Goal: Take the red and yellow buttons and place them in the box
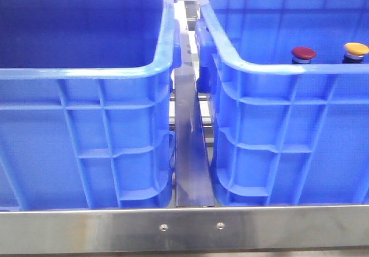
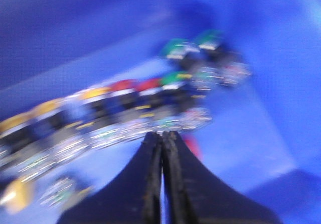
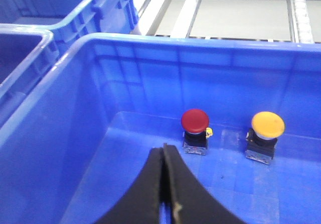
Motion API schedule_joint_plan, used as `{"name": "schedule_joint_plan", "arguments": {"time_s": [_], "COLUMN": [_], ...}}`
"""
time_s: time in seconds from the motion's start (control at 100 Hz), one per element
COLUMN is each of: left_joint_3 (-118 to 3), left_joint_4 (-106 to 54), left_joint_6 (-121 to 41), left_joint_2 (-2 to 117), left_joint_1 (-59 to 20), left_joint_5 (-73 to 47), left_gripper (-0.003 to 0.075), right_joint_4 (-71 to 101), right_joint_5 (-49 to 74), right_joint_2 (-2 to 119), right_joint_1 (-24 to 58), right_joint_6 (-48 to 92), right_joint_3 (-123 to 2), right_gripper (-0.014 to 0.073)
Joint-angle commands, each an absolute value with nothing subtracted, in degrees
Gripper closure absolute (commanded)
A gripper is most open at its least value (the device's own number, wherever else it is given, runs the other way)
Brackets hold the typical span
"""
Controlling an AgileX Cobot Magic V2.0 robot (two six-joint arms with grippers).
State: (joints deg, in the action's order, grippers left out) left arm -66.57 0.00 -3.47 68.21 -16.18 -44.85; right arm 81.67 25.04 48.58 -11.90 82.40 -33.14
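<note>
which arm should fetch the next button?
Probably left. Its shut claw hangs over a blurred pile of buttons in a blue bin. The right claw, also shut, faces the red button and yellow button standing in the right bin.

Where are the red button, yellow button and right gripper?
red button (image 3: 194,119), right wrist view, on its domed cap.
yellow button (image 3: 268,124), right wrist view, on its cap.
right gripper (image 3: 164,156), right wrist view, between the closed fingertips.

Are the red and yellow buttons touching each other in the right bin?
Apart. The right wrist view shows bare blue floor between the red button and the yellow button; the front view also shows a gap between their caps.
</note>
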Motion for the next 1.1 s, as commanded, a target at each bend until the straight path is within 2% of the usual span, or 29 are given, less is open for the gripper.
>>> {"name": "schedule_joint_plan", "arguments": {"time_s": [0.0, 0.21, 0.63, 1.09], "left_joint_3": [-66.0, -58.6, -40.0, -29.1], "left_joint_4": [-0.9, -0.9, -2.1, -3.6], "left_joint_6": [-2.8, -2.8, -2.8, -2.8], "left_joint_2": [63.0, 52.2, 32.1, 15.6], "left_joint_1": [-13.2, -9.8, -9.8, -9.8], "left_joint_5": [-39.4, -33.5, -20.2, -16.2], "left_gripper": [0.0741, 0.0741, 0.0741, 0.0741], "right_joint_4": [83.2, 83.2, 83.2, 83.2], "right_joint_5": [25.6, 25.9, 27.2, 25.0], "right_joint_2": [46.8, 44.1, 34.3, 19.8], "right_joint_1": [-12.2, -12.1, -12.1, -9.7], "right_joint_6": [83.2, 83.2, 83.2, 83.7], "right_joint_3": [-34.4, -34.3, -27.6, -17.5], "right_gripper": [0.0665, 0.0665, 0.0665, 0.0665]}}
